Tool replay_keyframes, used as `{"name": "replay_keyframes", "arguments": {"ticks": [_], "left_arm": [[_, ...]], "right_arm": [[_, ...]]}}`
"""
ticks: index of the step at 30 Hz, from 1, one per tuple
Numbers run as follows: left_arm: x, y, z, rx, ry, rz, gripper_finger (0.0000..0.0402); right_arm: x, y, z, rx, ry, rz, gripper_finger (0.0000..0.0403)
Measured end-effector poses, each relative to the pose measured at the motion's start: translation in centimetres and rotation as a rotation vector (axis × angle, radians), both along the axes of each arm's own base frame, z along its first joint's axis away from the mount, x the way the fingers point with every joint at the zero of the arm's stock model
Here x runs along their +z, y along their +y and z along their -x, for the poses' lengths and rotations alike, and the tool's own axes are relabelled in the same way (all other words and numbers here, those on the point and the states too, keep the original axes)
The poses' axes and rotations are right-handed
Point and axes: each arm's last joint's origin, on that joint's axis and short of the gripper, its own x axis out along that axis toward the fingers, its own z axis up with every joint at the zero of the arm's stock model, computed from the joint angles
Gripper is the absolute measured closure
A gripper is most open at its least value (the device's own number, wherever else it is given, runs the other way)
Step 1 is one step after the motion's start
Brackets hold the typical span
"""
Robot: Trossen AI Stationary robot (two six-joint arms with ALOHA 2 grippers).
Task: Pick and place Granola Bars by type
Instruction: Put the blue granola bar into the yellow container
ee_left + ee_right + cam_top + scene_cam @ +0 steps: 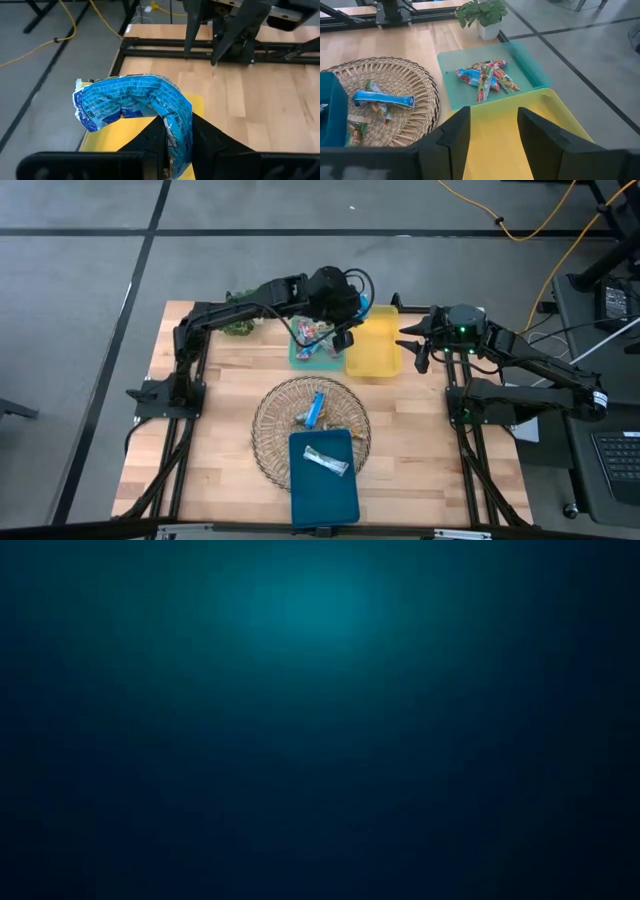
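Above the seam between the green tray [308, 352] and the yellow tray [374, 346], at the far side of the table [220, 410], the left gripper [343, 340] hangs with its fingers [207, 142] pinched nearly together on a blue-wrapped granola bar [132, 100]. From the left wrist view the bar arches up and sideways out of the grip, crumpled, with yellow tray surface under it.

Beside the yellow tray's right edge, the right gripper [492, 132] hovers with its fingers [542, 137] standing partly apart and nothing between them; from its own camera the yellow tray lies just below and the green tray beyond.

Inside the green tray lies a small heap of red-orange bars [492, 77] mixed with one blue-wrapped bar [472, 76], overlapping one another. A potted plant [482, 15] stands just past that tray's far corner.

Nearer the front, the round wicker basket [275, 415] holds another blue bar [316, 409] (lying at a slant near the middle) and a brownish bar [355, 127] next to it. The dark blue tray [322, 485] overlaps the basket's front rim and carries a silvery white bar [326, 461], tilted across its upper half.

Low view shows only a dark blue-green blur, so nothing can be told from it.
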Motion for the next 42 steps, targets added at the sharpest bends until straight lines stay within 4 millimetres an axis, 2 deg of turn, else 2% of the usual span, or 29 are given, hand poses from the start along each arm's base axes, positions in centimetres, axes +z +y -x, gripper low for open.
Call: {"name": "replay_keyframes", "arguments": {"ticks": [11, 16, 32, 42], "left_arm": [[-5.5, 3.6, -4.0, -0.047, -0.017, 0.061, 0.0345], [-9.0, 4.7, -5.5, -0.03, 0.038, 0.099, 0.0345], [-16.8, 2.8, -9.3, -0.052, 0.137, 0.174, 0.0345], [-21.2, 2.7, -10.4, 0.0, 0.201, 0.246, 0.0345]], "right_arm": [[0.0, -0.1, 0.1, -0.029, 0.01, 0.012, 0.0237], [-0.1, -0.1, 0.1, -0.029, 0.012, 0.01, 0.0237], [-0.1, -0.1, 0.1, -0.031, 0.013, 0.006, 0.0237], [-0.1, -0.1, 0.1, -0.031, 0.014, 0.006, 0.0237]]}}
